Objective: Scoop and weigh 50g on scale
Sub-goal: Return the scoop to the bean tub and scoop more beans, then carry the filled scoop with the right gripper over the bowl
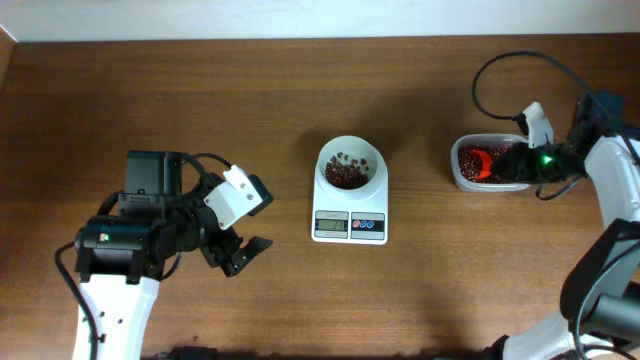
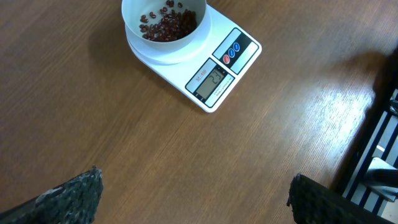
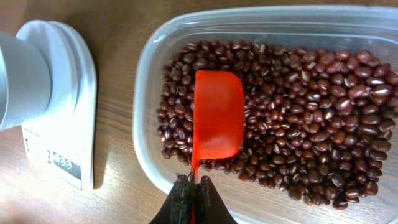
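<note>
Standing on the brown wood-grain table (image 1: 300,90), the scale (image 1: 349,228) is a flat white plastic slab with rounded corners. A grey display (image 2: 210,79) and small round coloured buttons (image 2: 231,52) sit side by side along one edge. On its platform is a smooth, round white bowl (image 1: 325,165). A thin, loose scatter of small, glossy, dark reddish-brown beans (image 1: 347,175) covers part of the bowl's bottom.

To the scale's right and apart from it lies a clear rectangular plastic tub (image 3: 146,124) with rounded corners, holding a far deeper bed of the same beans. A shiny orange-red plastic scoop (image 3: 217,115), squarish with a rounded front, lies on top of that bed. The right gripper (image 3: 193,196) reaches over the tub's edge, its dark fingers pressed together on the scoop's thin handle.

The left gripper (image 1: 252,222) hovers over bare wood on the other side of the scale, well clear of it. Its rough dark fingers (image 2: 68,196) are spread wide and hold nothing.
</note>
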`<state>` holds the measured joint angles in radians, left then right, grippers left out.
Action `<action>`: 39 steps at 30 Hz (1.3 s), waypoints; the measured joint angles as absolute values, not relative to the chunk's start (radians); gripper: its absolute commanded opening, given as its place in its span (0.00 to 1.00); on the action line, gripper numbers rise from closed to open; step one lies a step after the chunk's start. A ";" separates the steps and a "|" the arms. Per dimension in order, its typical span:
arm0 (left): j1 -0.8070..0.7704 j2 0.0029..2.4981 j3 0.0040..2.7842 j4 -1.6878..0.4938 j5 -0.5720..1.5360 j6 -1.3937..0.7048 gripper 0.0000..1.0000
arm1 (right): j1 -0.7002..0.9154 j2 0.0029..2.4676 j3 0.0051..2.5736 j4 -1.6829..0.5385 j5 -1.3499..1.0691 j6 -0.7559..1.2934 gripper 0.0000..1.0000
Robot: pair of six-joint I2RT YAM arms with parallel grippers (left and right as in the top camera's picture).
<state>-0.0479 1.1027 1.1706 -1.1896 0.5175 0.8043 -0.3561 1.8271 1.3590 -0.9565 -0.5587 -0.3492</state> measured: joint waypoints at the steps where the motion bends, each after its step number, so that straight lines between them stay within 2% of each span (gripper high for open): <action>1: -0.048 1.103 1.171 -1.190 0.517 0.804 0.99 | -0.369 1.845 1.359 -0.952 -0.575 -0.344 0.04; 14: -0.048 1.103 1.171 -1.190 0.517 0.804 0.99 | -0.620 1.887 1.357 -1.013 -0.908 -0.345 0.04; 28: -0.048 1.103 1.171 -1.190 0.517 0.804 0.99 | -0.630 1.887 1.357 -1.156 -1.159 -0.430 0.04; 33: -0.048 1.103 1.171 -1.190 0.517 0.804 0.99 | -0.557 1.887 1.357 -1.175 -1.259 -0.450 0.04; 39: -0.048 1.103 1.171 -1.190 0.517 0.804 0.99 | -0.308 1.887 1.357 -1.164 -1.358 -0.450 0.04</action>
